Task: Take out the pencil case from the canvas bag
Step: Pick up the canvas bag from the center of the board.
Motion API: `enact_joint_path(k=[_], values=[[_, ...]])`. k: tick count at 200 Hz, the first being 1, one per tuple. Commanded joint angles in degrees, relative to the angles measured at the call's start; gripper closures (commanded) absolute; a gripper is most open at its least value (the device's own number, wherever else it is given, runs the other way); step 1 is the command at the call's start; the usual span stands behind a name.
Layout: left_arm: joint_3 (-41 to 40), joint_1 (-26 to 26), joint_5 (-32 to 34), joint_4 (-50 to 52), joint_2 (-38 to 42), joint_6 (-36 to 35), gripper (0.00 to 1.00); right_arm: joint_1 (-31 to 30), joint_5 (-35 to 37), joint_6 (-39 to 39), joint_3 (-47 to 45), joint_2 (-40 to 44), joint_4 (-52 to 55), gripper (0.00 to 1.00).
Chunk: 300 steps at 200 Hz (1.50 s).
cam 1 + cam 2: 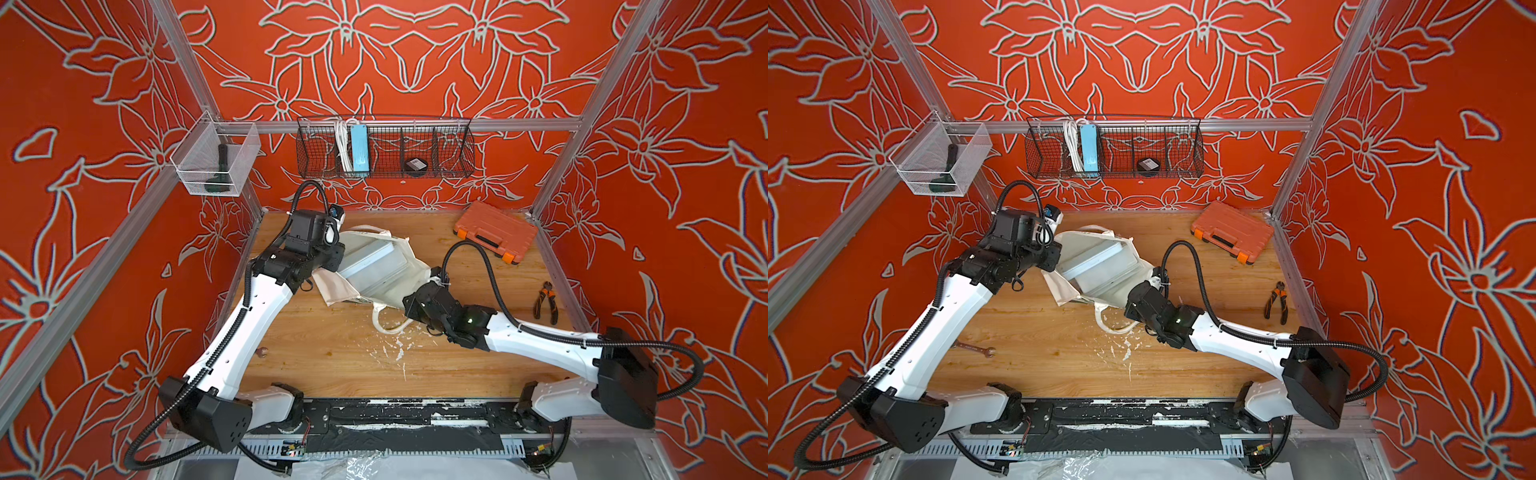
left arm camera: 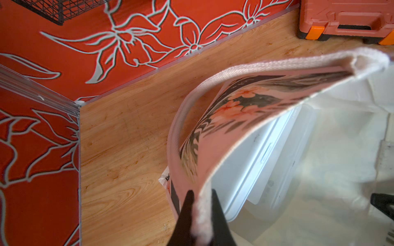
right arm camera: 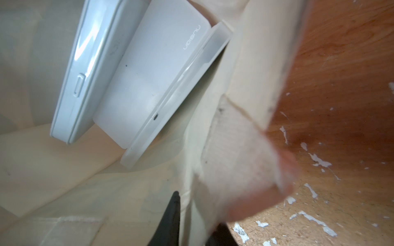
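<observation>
The cream canvas bag (image 1: 409,266) (image 1: 1133,270) stands mid-table with its mouth pulled open. Inside lies the pencil case (image 1: 370,262) (image 1: 1096,266), a white hard-plastic box. My left gripper (image 2: 201,196) is shut on the bag's rim, by the dark floral panel (image 2: 245,102); in a top view it sits at the bag's left edge (image 1: 330,270). My right gripper (image 3: 198,204) is part open around the opposite rim of the bag (image 3: 245,74), where the handle is sewn on; cloth hides one finger. The pencil case (image 3: 153,70) (image 2: 255,153) shows in both wrist views, touched by neither gripper.
An orange tool case (image 1: 494,232) sits at the back right and pliers (image 1: 547,301) lie by the right wall. A wrench (image 1: 973,348) lies near the left arm. A wire basket (image 1: 384,147) and a mesh bin (image 1: 214,160) hang on the walls. White flecks (image 1: 399,349) dot the wood.
</observation>
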<state>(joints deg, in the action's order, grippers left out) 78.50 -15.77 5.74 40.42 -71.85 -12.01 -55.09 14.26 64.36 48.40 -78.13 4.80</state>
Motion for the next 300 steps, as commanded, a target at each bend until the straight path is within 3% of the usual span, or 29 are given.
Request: enact_joint_path(k=[1, 34, 67, 126, 152, 188, 256, 300], values=[[-1.0, 0.1, 2.6, -9.2, 5.6, -1.3, 1.0, -0.1, 2.2, 0.3, -3.1, 1.5, 1.8, 0.79], [-7.3, 0.1, 2.8, -9.9, 8.8, -1.0, 1.0, -0.1, 3.1, -0.6, -5.7, 2.2, 3.1, 0.76], [-10.8, 0.1, -1.6, -9.0, 10.6, 2.5, 1.0, -0.1, 1.7, -2.9, -5.7, 2.4, 3.2, 0.69], [-13.3, 0.1, -11.5, -8.1, 11.3, 7.9, 1.0, -1.1, 1.9, -5.7, -3.6, 7.3, 5.5, 0.44], [-15.0, 0.1, -11.8, -8.6, 12.7, 7.9, 1.0, -1.9, 3.5, -5.9, -3.1, 10.8, 6.8, 0.33], [-16.5, 0.6, -13.1, -9.1, 13.9, 8.8, 1.0, -3.2, 4.5, -6.0, -1.8, 13.4, 5.4, 0.27], [-18.0, 1.0, -15.8, -9.6, 14.9, 10.3, 1.0, -8.6, 6.8, -6.1, 4.3, 5.9, 0.5, 0.15], [-16.3, 0.9, -17.1, -7.8, 16.4, 7.2, 1.0, -11.5, 8.7, -5.6, 6.7, -0.7, -6.2, 0.07]])
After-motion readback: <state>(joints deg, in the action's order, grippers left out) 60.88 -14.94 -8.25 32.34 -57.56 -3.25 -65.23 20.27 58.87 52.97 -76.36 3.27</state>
